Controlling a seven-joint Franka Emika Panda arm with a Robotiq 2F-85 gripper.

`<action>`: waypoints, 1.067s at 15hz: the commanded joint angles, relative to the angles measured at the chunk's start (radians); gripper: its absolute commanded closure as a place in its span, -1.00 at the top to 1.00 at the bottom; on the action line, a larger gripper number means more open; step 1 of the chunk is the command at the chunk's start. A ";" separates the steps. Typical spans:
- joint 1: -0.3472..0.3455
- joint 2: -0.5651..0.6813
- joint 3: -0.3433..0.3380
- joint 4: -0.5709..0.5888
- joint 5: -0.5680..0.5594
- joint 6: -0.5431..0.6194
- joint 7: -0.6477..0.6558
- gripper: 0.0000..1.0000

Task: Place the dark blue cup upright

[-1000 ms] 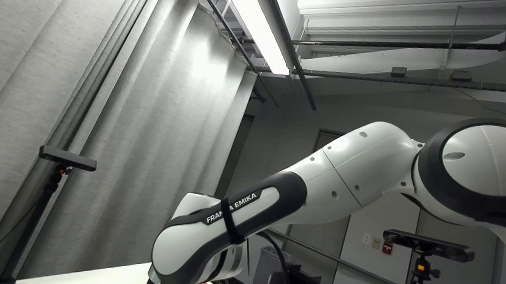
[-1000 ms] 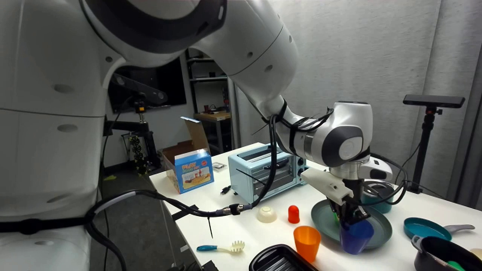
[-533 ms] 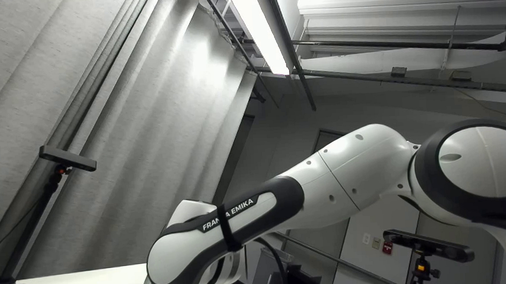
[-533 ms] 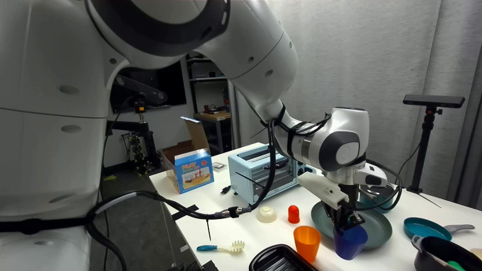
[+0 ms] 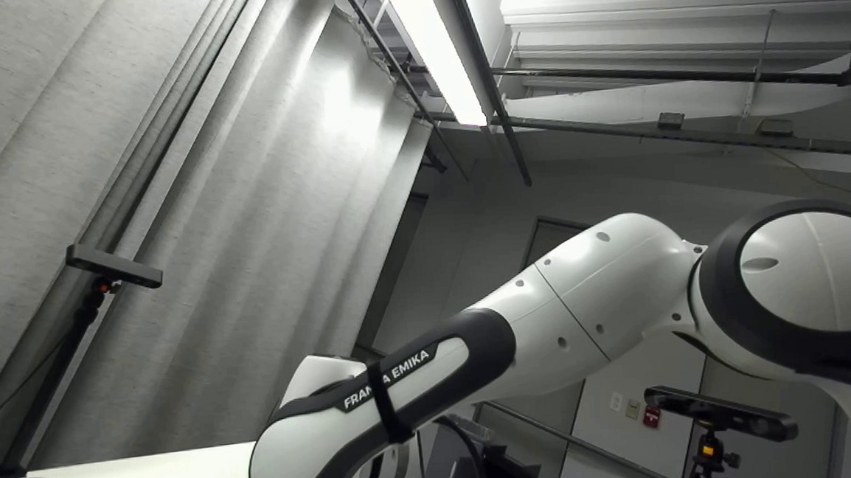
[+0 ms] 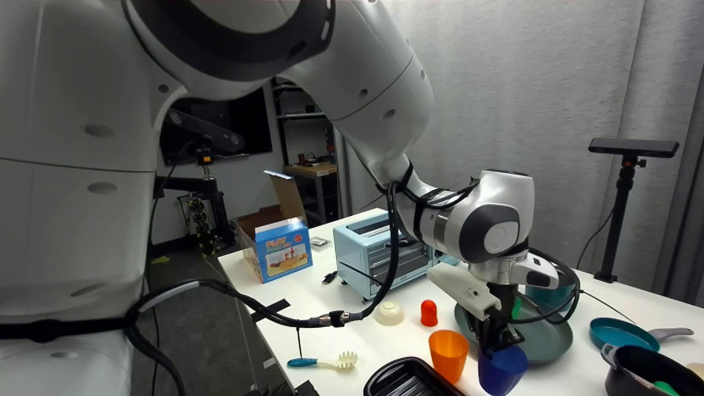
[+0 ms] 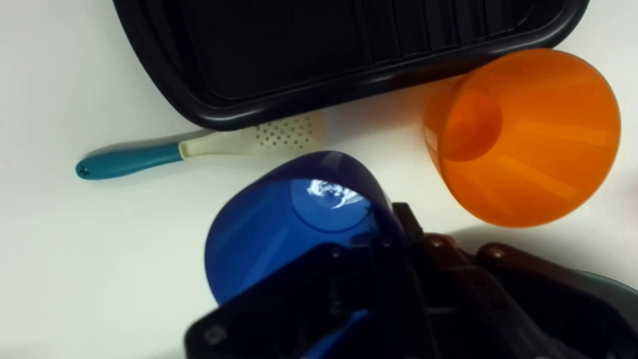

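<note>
The dark blue cup (image 6: 501,374) comes nearer, mouth up.
It has shifted near and left, away from the grey-green plate (image 6: 550,342), to just right of the orange cup (image 6: 449,355); I judge straightening and release remain. The claw (image 7: 391,230) pinches its wall. Its mouth points up and a little right, the long axis leaning off vertical; I can't tell whether its base touches the bench (image 6: 379,347).

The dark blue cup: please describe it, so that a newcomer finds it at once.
In an exterior view, the white table carries a black tray. Beside it stands an orange cup, and right of that in the picture the dark blue cup. Unlike its orange neighbour, it has the gripper closed on its wall.
</note>
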 commanded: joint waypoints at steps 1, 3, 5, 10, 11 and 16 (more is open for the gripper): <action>0.004 -0.041 -0.005 -0.061 -0.011 0.031 0.022 -0.98; 0.005 -0.048 -0.005 -0.078 -0.010 0.044 0.027 -0.98; 0.006 -0.050 -0.007 -0.091 -0.017 0.072 0.028 -0.98; 0.011 -0.041 -0.011 -0.114 -0.023 0.164 0.036 -0.98; 0.012 -0.040 -0.011 -0.118 -0.023 0.170 0.035 -0.98; 0.017 -0.033 -0.014 -0.137 -0.030 0.193 0.040 -0.98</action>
